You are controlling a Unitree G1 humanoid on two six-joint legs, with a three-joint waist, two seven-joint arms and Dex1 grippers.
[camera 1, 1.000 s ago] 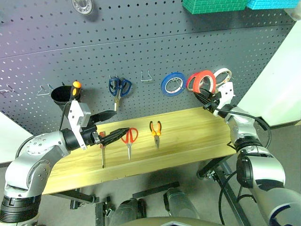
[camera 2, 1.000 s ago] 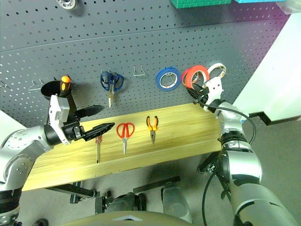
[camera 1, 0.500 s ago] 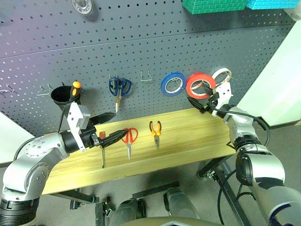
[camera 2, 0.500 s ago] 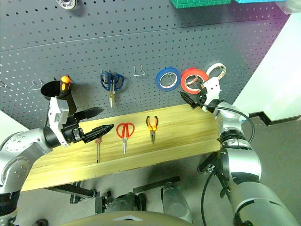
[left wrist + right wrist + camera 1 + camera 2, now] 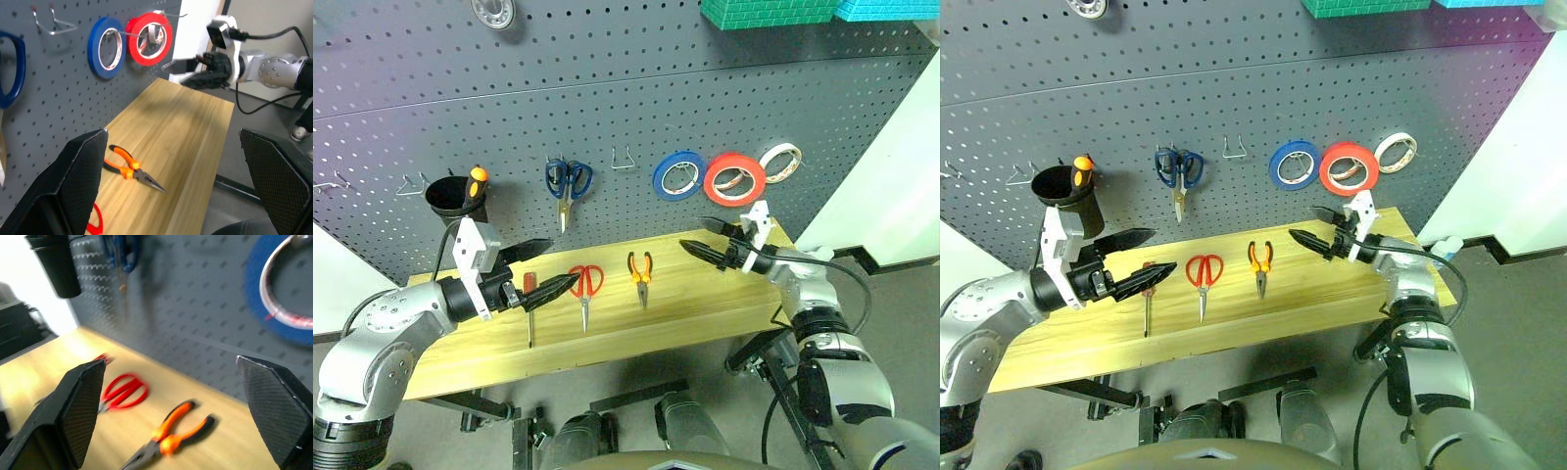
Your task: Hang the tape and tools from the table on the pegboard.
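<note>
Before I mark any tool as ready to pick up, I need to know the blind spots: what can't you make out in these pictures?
- Slim red-handled screwdriver: left eye view, the left pincer hides its handle top.
- Red-handled scissors: right wrist view, blurred, blades indistinct.
- Blue-handled scissors: left wrist view, cut off by the edge.
- Thin cream-white tape roll: head views, its hook too small to see.

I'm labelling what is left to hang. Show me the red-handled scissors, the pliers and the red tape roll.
red-handled scissors (image 5: 586, 282), left eye view, on the red handle loops.
pliers (image 5: 638, 266), left eye view, on the orange-and-black handles.
red tape roll (image 5: 720, 185), left eye view, on the ring's lower left band.
</note>
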